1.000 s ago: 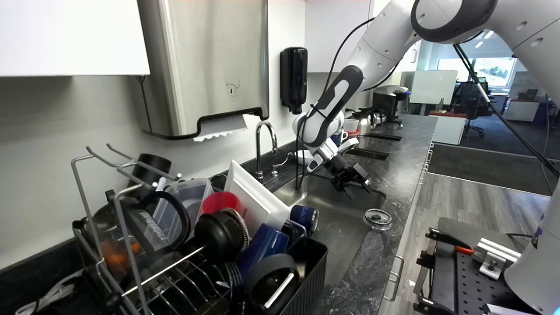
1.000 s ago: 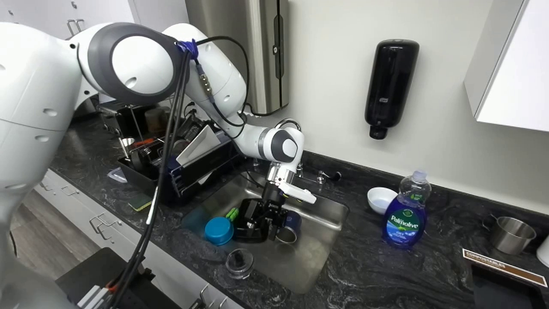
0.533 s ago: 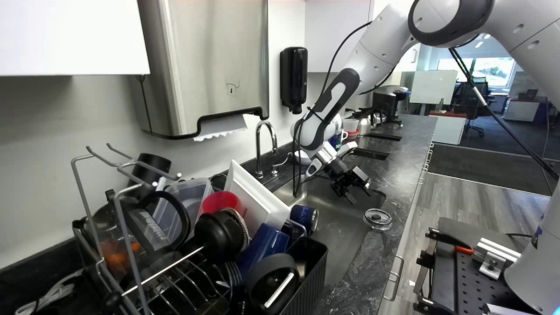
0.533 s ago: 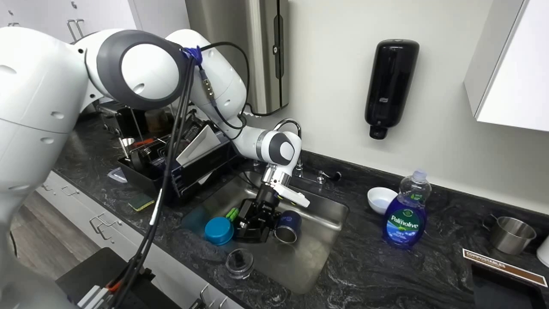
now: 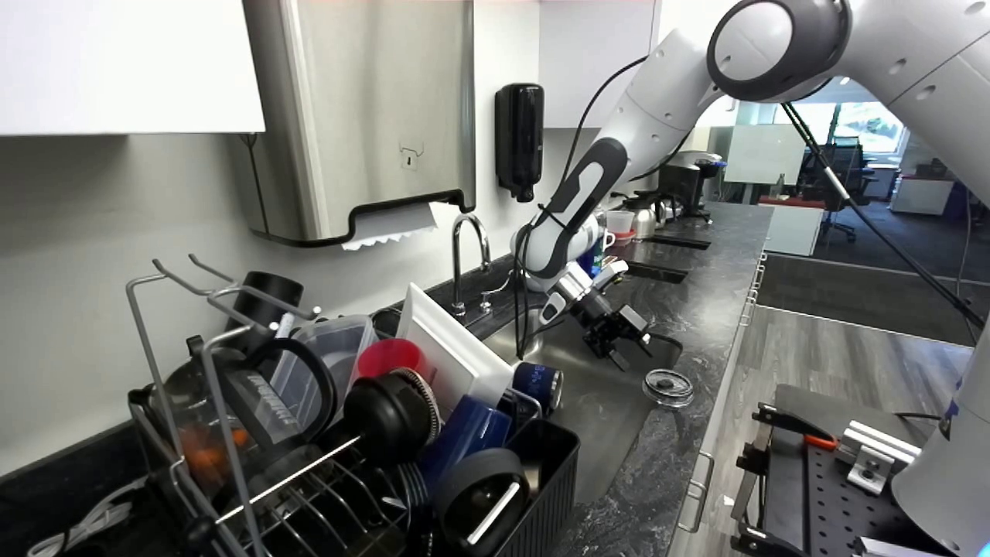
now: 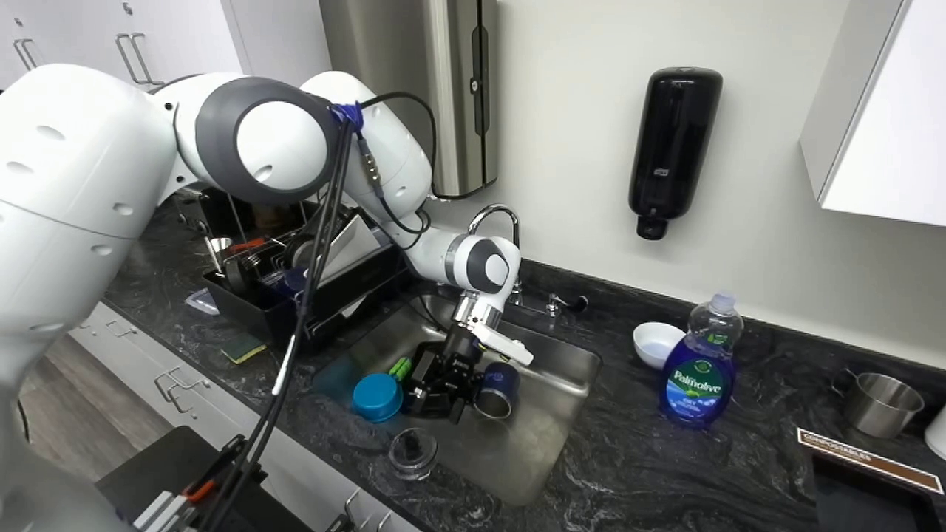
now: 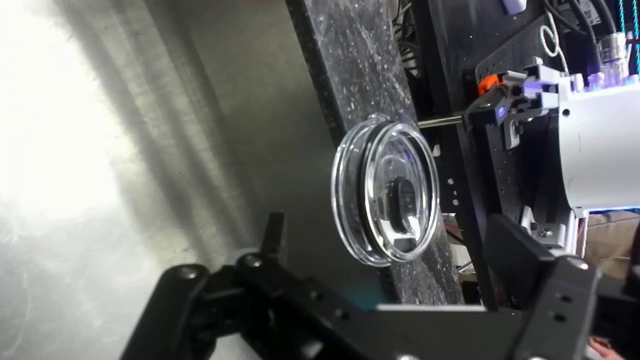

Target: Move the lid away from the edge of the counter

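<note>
The lid is a small round clear lid with a shiny rim. It lies on the narrow strip of the dark marbled counter between the sink and the front edge; it also shows in an exterior view. In the wrist view the lid lies ahead of the fingers, and its rim seems to reach over the sink side of the strip. My gripper is above the sink, apart from the lid. In the wrist view the gripper is wide open and empty, one finger over the sink.
The steel sink holds a dark blue mug beside the gripper and a teal bowl. The faucet stands behind the sink. A full dish rack stands beside it. A soap bottle stands on the counter.
My gripper has moved lower and somewhat nearer the lid. The upper arm has come down. The lid has not moved.
</note>
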`<state>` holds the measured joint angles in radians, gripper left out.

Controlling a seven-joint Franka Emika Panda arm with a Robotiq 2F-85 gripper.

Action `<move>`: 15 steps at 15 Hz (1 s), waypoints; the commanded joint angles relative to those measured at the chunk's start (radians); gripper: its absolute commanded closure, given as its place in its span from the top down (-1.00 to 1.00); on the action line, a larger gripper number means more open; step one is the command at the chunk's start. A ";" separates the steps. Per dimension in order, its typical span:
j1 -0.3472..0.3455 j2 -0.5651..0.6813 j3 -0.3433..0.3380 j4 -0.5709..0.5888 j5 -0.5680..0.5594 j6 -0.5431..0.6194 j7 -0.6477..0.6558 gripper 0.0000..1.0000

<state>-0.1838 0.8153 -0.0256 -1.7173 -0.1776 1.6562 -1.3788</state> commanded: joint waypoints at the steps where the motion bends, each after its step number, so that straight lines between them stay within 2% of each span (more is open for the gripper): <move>1: -0.009 0.002 0.011 0.004 -0.007 -0.004 0.005 1.00; 7: -0.009 0.002 0.012 0.004 -0.007 -0.004 0.005 1.00; 15: -0.015 0.066 0.012 0.059 -0.017 -0.011 -0.016 1.00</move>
<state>-0.1834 0.8514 -0.0251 -1.6973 -0.1824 1.6570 -1.3801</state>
